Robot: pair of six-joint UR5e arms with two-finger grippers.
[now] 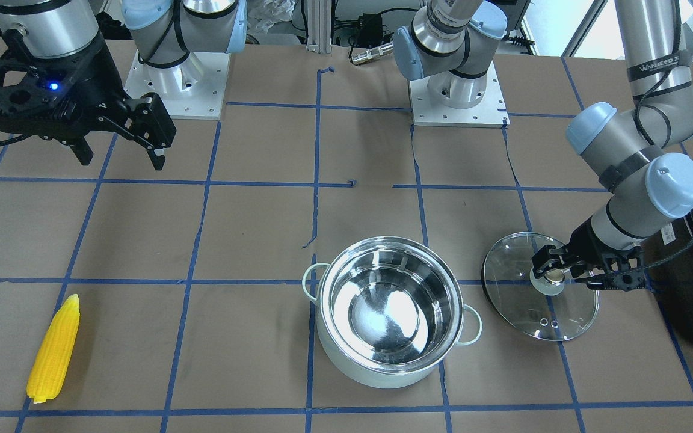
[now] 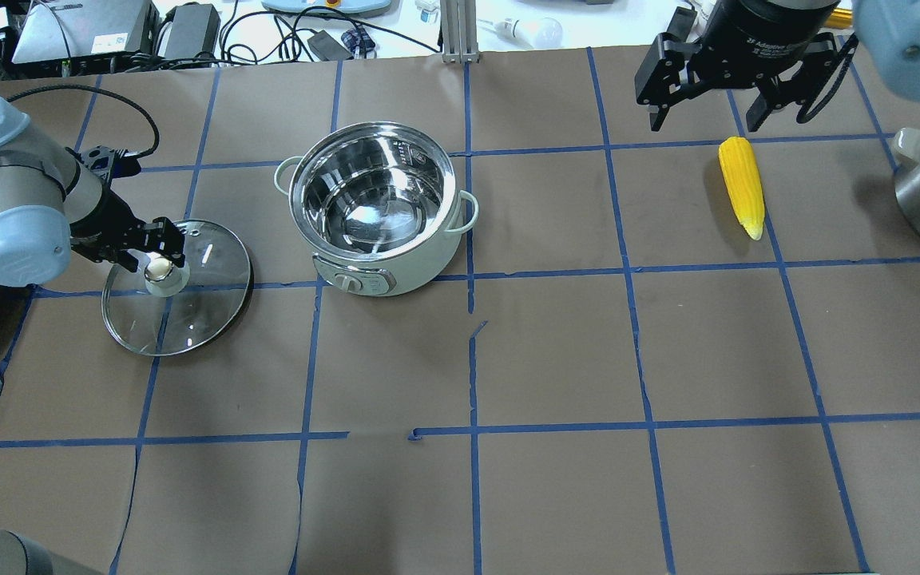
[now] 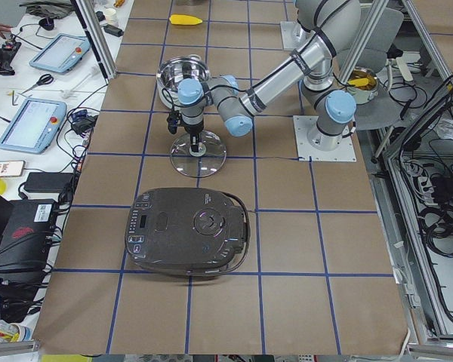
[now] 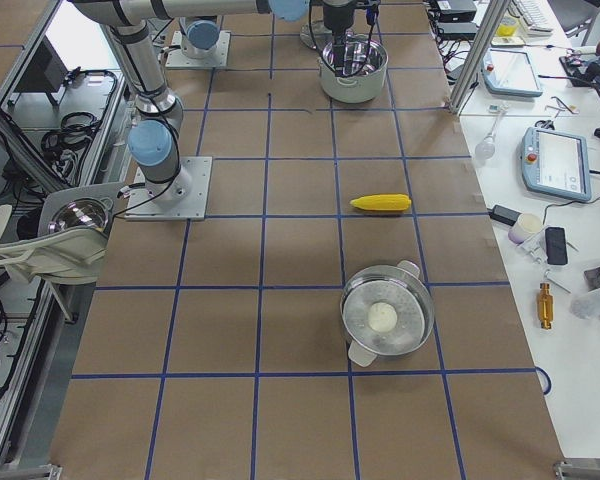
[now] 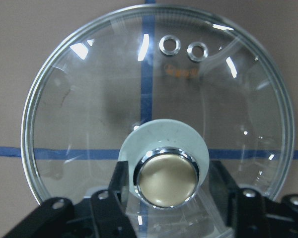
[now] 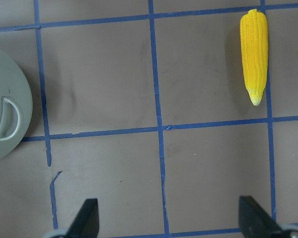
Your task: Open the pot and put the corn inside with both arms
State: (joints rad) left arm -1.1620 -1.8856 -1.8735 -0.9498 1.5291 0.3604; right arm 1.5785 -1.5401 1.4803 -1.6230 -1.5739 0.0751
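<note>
- Overhead exterior view: the round mint-white pot with a shiny steel inside (image 2: pixel 384 267) stands open and upright on the brown bench with blue tape lines (image 2: pixel 556 351), near its middle; nothing lies in it.
- Its clear glass lid with a metal knob (image 2: pixel 204 295) lies on the bench just beside the pot on the robot's left, apart from the pot's wall.
- The left tool (image 2: pixel 160 259) reaches down over the lid – its black fingers (image 5: pixel 120 184) are opening on either side of the knob's pale collar, letting it go, as the left wrist view shows.
- The bright yellow tapered corn cob (image 2: pixel 742 185) lies flat on the bench well to the robot's right of the pot, beside a blue tape line, with its pointed tip toward the robot.
- The right tool (image 2: pixel 703 124) hangs above the bench nearer the robot than the cob's pointed tip – its fingers are spread wide and hold nothing.
- From the right wrist view the cob (image 6: pixel 254 54) sits at the upper right, clear of both fingertips (image 6: pixel 89 214).
</note>
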